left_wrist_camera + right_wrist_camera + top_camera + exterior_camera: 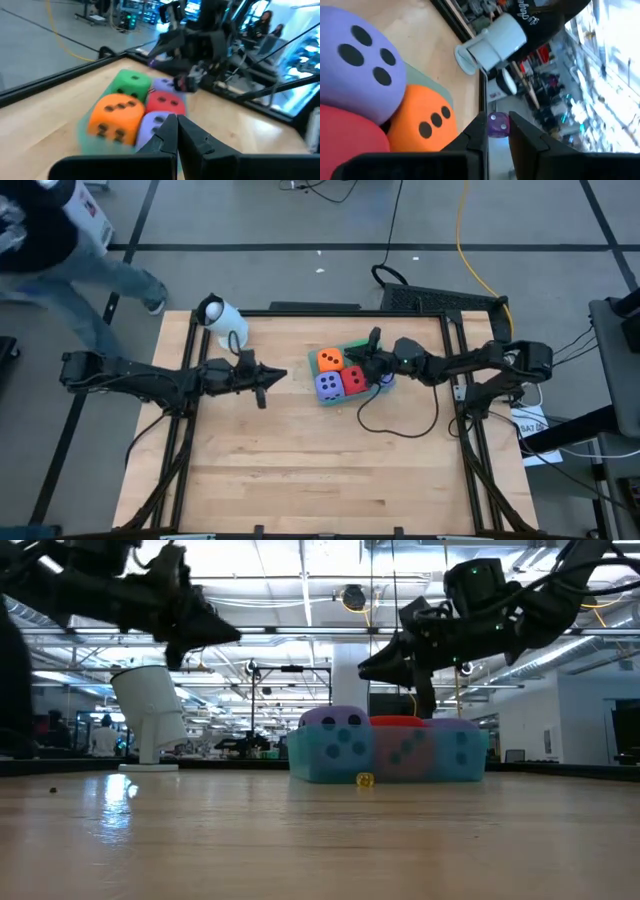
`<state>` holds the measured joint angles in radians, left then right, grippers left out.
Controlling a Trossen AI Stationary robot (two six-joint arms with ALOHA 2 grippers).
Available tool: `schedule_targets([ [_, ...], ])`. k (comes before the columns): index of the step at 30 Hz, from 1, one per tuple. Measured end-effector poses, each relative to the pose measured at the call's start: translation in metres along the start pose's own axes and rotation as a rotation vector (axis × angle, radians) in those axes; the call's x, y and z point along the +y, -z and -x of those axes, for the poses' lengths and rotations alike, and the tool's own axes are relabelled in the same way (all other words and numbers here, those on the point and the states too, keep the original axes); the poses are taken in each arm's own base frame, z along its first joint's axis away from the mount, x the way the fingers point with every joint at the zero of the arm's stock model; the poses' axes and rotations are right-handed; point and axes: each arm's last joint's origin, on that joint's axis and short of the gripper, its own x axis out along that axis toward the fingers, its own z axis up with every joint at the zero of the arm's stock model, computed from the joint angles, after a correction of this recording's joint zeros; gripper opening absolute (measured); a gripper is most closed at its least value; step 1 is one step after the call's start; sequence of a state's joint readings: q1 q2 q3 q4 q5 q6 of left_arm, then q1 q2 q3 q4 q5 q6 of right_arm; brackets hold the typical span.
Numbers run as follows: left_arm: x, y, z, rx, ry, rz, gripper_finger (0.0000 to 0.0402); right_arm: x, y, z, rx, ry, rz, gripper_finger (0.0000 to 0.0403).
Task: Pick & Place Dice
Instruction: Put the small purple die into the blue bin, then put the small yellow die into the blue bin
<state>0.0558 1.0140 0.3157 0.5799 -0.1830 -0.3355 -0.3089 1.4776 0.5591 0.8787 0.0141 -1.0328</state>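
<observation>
Right gripper (pixel 496 134) is clamped on 1 small translucent purple die (pixel 498 124), pinched only at the very tips of its 2 dark fingers, and it hangs just above the green tray (pixel 378 346) that holds the soft foam dice. Left gripper (pixel 272 375) hangs over the wooden table (pixel 300 470), well apart from the tray on the side of the white cup-shaped object (pixel 221 316), with its fingers pressed together on nothing.

In the tray I count 5 foam cubes with black pips: 1 orange die (pixel 329 360), 1 red die (pixel 353 379), 2 purple dice (pixel 327 386) and 1 green die (pixel 131 83). A second tiny die, yellow (pixel 365 779), lies on the table just in front of the tray.

I judge the main risk to be the shallow hold: the small die is hard and smooth, so a quick swing of the arm could shoot it out and let it roll off the table. It could also bounce on the foam dice if released from too high.

Writing shows on a dark object in the right wrist view, but I cannot read it.
</observation>
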Motion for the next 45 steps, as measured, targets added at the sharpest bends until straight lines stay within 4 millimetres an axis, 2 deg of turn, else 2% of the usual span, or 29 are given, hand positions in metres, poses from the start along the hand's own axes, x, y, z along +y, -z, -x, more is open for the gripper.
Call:
schedule_targets([
  [4, -0.006, -0.017, -0.019, -0.002, 0.038, 0.025, 0.0006, 0.002, -0.001, -0.003, -0.042, 0.01, 0.062, 0.0048],
  [10, -0.012, -0.042, -0.045, -0.051, 0.047, 0.063, 0.0004, 0.001, -0.004, -0.003, -0.072, 0.021, 0.053, 0.0048],
  [15, -0.018, -0.058, -0.069, -0.088, 0.114, 0.081, 0.0003, 0.002, -0.01, -0.002, -0.095, 0.027, 0.176, 0.0048],
  [18, -0.019, -0.065, -0.083, -0.084, 0.127, 0.084, 0.0002, -0.001, -0.012, -0.001, -0.114, 0.061, 0.192, 0.005],
  [26, -0.007, -0.056, -0.122, -0.002, 0.128, 0.125, 0.0002, 0.001, -0.011, -0.002, -0.103, 0.044, 0.126, 0.0054],
  [30, -0.002, -0.048, -0.133, 0.029, 0.115, 0.129, 0.0002, 0.003, -0.007, -0.002, -0.035, 0.029, 0.078, 0.0058],
  [39, -0.001, -0.045, -0.148, 0.042, 0.112, 0.125, 0.0003, 0.006, -0.005, -0.002, 0.003, 0.011, 0.055, 0.0077],
  [45, 0.004, -0.047, -0.148, 0.028, 0.093, 0.127, 0.0003, 0.006, -0.005, -0.002, 0.004, 0.01, 0.055, 0.0097],
])
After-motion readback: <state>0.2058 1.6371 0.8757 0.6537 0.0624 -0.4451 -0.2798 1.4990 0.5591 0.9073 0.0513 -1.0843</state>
